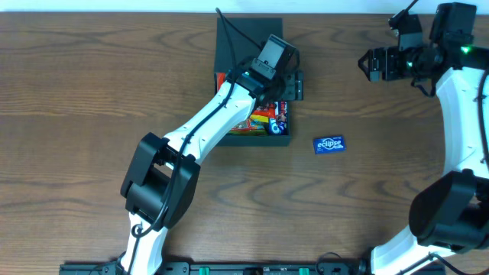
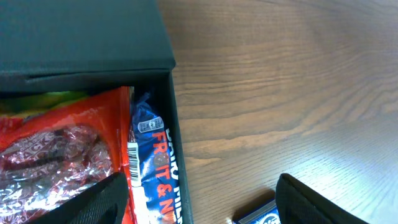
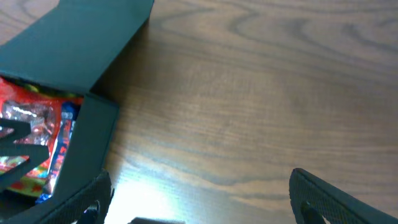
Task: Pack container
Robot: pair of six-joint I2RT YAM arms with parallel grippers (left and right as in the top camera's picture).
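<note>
The dark teal-green container [image 1: 246,34] stands open at the table's back middle, its flap lid laid back. Inside lie a red shiny packet [image 2: 59,155] and a blue "Fruit & Nut" bar [image 2: 155,180] against the right wall. My left gripper [image 1: 294,85] is open and empty, straddling the container's right wall [image 2: 177,162]. A small blue Eclipse gum pack [image 1: 329,143] lies on the table right of the container; it also shows in the left wrist view [image 2: 261,214]. My right gripper [image 1: 369,63] is open and empty, raised at the back right, away from the container [image 3: 74,62].
The wooden table [image 1: 92,92] stretches to both sides of the container. A black cable [image 1: 229,27] runs over the lid. The arm bases sit at the front edge.
</note>
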